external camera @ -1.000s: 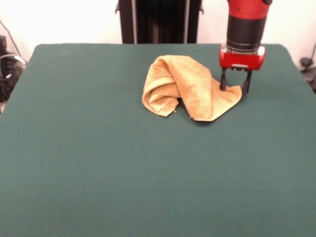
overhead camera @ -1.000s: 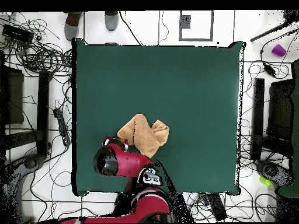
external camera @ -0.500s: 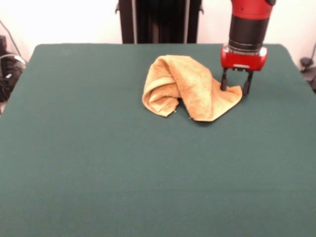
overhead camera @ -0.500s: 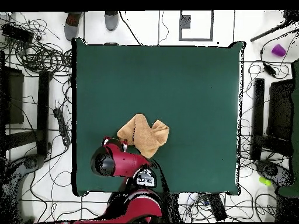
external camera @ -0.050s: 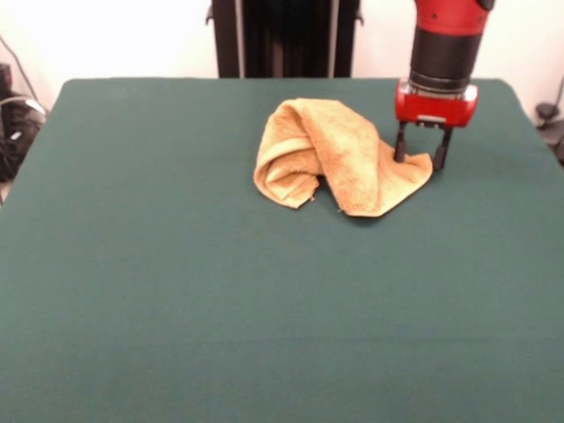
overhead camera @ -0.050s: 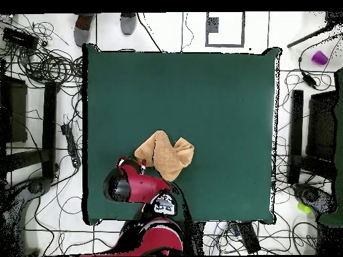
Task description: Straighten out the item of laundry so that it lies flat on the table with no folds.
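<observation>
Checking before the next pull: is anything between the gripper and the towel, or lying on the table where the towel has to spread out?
Nothing visible. The gripper, open, already straddles a corner of the crumpled towel, and the green table around it carries nothing else.

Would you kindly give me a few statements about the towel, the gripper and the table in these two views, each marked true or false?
1. The towel lies flat with no folds. False: it is bunched and folded over itself.
2. The gripper is open, its fingers astride the towel's corner. True.
3. The table has a dark green top. True.
4. The towel hangs over the table's edge. False: it lies wholly on the tabletop.
5. The gripper holds the towel in the air. False: the towel rests on the table.
</observation>
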Robot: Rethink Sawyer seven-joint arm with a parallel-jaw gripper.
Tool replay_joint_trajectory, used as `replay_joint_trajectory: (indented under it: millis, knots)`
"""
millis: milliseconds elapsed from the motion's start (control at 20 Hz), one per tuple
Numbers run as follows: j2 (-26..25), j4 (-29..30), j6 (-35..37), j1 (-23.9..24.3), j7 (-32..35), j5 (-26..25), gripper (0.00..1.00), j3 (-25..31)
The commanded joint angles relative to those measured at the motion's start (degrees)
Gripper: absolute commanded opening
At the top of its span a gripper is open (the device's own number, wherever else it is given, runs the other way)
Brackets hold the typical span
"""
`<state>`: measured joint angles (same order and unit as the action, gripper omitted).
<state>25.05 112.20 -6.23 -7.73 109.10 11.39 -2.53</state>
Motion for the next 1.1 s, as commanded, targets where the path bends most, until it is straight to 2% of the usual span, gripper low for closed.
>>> replay_joint_trajectory:
  millis: [50, 1000, 1050, 1100]
  knots:
    - [-10.43, -7.88, -0.09, -2.11, 11.78, 4.86, 1.00, 7.74]
    - [-10.70, -7.73, -3.77, -1.75, 13.32, 4.53, 1.00, 7.56]
    - [-10.68, -7.49, -3.98, -1.80, 13.47, 4.43, 0.00, 7.66]
    - [-10.71, -7.46, -4.02, -1.64, 13.51, 4.34, 0.00, 7.81]
